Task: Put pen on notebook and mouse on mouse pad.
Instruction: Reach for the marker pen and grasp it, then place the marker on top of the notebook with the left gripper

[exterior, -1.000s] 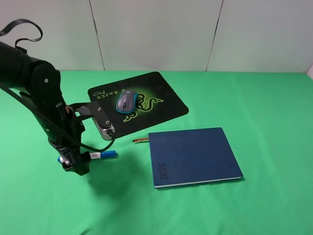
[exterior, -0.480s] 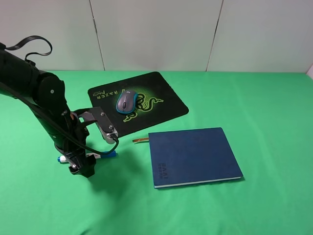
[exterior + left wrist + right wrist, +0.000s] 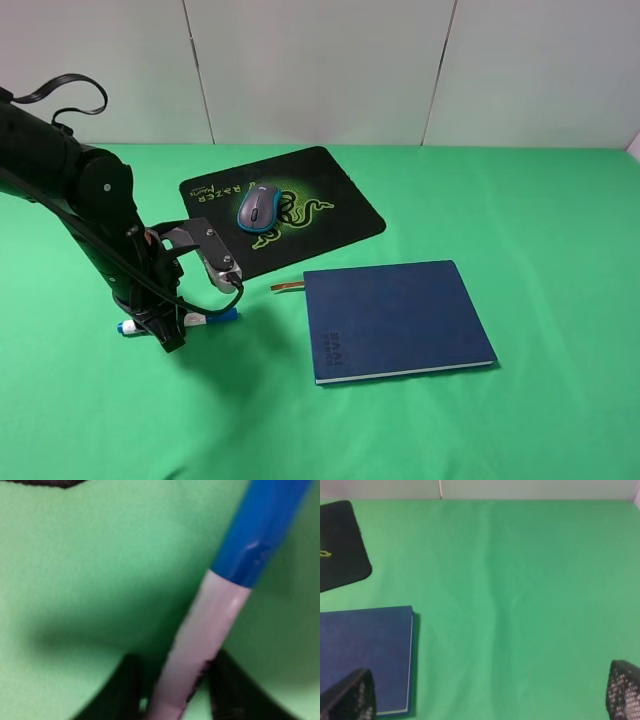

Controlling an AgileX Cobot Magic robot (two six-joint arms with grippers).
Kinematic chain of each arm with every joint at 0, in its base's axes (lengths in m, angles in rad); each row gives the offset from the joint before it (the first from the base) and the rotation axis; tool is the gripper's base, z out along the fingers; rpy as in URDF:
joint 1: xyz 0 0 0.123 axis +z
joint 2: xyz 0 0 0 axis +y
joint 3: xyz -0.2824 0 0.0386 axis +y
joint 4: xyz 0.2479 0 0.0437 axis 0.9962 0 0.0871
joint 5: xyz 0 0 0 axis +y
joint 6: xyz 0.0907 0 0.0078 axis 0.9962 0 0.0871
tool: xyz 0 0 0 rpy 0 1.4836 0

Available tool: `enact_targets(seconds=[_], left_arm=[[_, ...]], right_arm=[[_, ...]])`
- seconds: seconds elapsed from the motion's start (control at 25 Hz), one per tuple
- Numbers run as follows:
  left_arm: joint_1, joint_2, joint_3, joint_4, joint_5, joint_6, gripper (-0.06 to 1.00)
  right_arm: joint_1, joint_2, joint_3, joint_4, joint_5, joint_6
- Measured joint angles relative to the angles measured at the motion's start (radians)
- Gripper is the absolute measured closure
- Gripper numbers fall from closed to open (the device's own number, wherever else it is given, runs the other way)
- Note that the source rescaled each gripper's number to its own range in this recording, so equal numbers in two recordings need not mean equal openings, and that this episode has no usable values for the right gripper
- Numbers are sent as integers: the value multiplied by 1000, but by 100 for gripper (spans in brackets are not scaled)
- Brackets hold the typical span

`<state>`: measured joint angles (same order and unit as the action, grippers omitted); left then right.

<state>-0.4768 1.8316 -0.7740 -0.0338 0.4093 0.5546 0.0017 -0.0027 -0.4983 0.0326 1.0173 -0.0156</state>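
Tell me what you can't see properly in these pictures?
Pen barrel: the left arm covers it in the exterior high view.
Whether the left jaws pinch the pen: the left wrist view is blurred and its edge cuts them off.
Notebook lettering: too small in the exterior high view.

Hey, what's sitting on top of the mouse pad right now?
The mouse sits on the mouse pad, covering the left part of its green logo. The left arm's camera mount hides the pad's near left edge, so that patch cannot be checked.
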Motion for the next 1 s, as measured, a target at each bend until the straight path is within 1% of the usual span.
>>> enact_targets(seconds=[0.04,0.08,0.56,0.8,0.88,1.0], left_arm=[[0,1,0,0,-2,0,90],[0,1,0,0,-2,0,94],[0,-29,-9,-3,-9,0,94],[0,-111,-33,-16,59,-10,94],[0,-135,-47,-26,88,-47,94],[0,-146,-98,-29,169,-92,94]], right_arm=[[0,0,0,0,0,0],[0,0,0,0,0,0],[0,0,0,0,0,0],[0,0,0,0,-1,0],[0,0,0,0,0,0],[0,0,0,0,0,0]])
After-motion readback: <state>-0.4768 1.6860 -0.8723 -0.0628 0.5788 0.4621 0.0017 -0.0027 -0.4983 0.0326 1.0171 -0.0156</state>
